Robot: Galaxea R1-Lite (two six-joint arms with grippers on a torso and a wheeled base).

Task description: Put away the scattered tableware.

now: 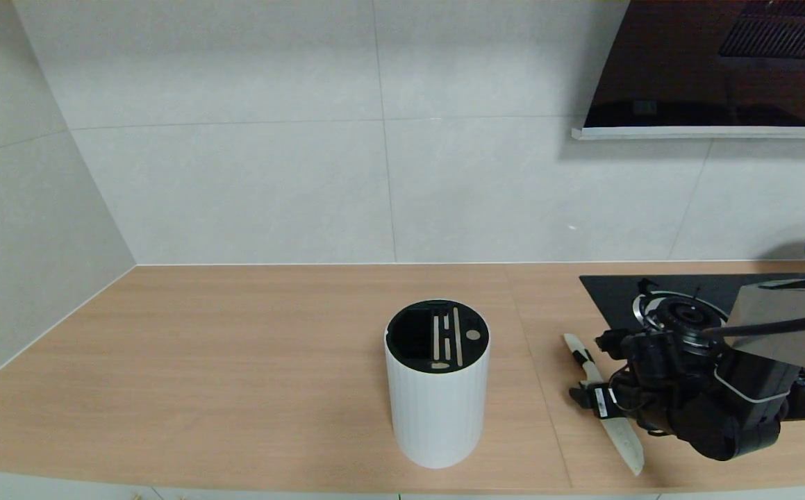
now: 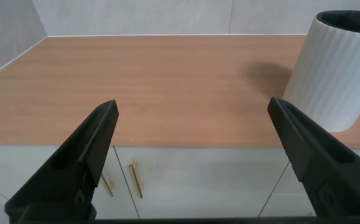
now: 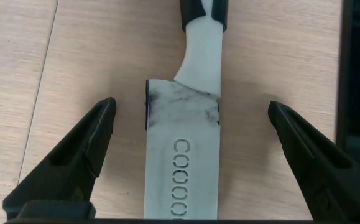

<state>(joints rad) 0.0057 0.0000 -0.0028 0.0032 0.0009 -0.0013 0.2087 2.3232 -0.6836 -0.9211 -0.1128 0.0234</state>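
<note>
Head view: the white knife (image 1: 624,441) lies flat near the worktop's front edge, towards the right end, between the white ribbed holder (image 1: 437,389) and the black cooktop (image 1: 607,295). The right gripper (image 1: 594,368) sits low over it with its jaws apart, nothing picked up yet. The holder stands upright, about mid-worktop, with its slotted top facing up.

Left wrist view: the left gripper (image 2: 192,104) is wide open and empty, hanging just off the front edge with the holder (image 2: 338,68) off to one side. I'd leave it parked there, it's out of the way.

Right wrist view: the right gripper (image 3: 190,109) straddles the knife (image 3: 181,162) right around where the blade meets its narrow neck, one finger on each side, neither touching.

My take: that's a thin flat thing on a hard surface, so go straight down till the tips nearly touch wood, keep it centred, and close slowly. If the pinch lands off-centre, the knife will probably twist or skid.
</note>
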